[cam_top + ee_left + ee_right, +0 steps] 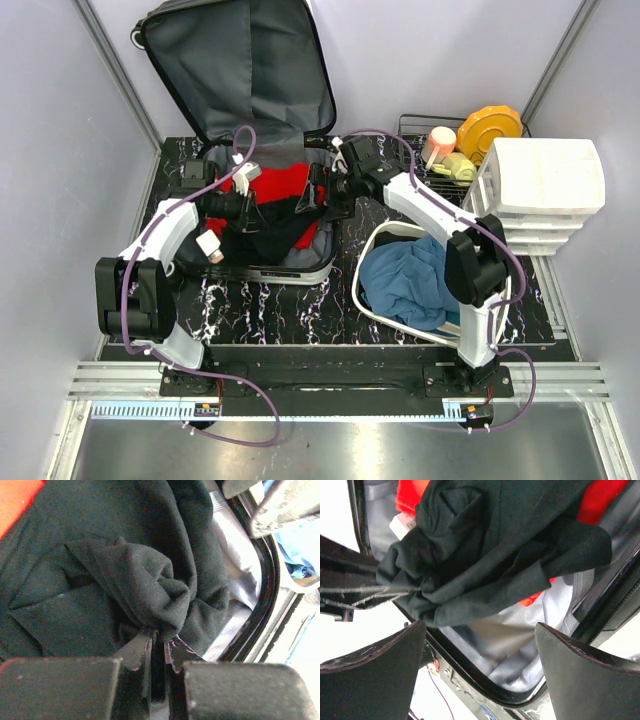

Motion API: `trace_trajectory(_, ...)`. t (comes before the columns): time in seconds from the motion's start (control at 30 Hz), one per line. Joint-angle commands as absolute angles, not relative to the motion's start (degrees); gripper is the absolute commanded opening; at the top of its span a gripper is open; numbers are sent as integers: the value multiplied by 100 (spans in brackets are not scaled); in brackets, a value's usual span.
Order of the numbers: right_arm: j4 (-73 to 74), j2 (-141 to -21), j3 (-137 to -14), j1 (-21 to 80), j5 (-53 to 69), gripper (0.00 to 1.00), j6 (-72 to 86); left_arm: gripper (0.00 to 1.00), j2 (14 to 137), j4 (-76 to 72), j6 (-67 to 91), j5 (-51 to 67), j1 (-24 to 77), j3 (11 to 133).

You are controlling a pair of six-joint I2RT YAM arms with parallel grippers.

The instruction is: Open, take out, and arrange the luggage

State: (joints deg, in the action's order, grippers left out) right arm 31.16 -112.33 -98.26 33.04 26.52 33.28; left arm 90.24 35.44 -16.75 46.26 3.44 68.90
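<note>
open luggage [240,70] at the far left of the worktop [300,310], lid upright, clothes heaped in the near shell. left hand [157,647] clamped on a small fold of the black garment [125,570]; right hand [480,630] spread wide just above the same heap, holding nothing. likely to slip free if lifted fast, given so thin a pinch. may drag the red garment [600,500] along, or snag on the shell rim beside the white basin [358,290].

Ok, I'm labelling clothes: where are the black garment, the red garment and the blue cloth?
black garment [130,580]: left wrist view, bunched fold.
red garment [280,184]: top view, exposed middle.
blue cloth [405,280]: top view, centre.
</note>
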Motion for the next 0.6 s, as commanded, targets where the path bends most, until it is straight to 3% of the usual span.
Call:
trace_trajectory(0.0, 2979, -11565, -10344, 3366, 2461, 100, 3972, 0, 8798, 3428, -1881, 5010, 308, 6759)
trace_trajectory(0.33, 3067, -12181, -10722, 3489, 2224, 100, 4526, 0, 8692, 3410, -1942, 5607, 343, 6557)
trace_trajectory(0.57, 2918, -12296, -10740, 3481, 2364, 100, 4535, 1, 8815, 3060, -2031, 5186, 1054, 6486)
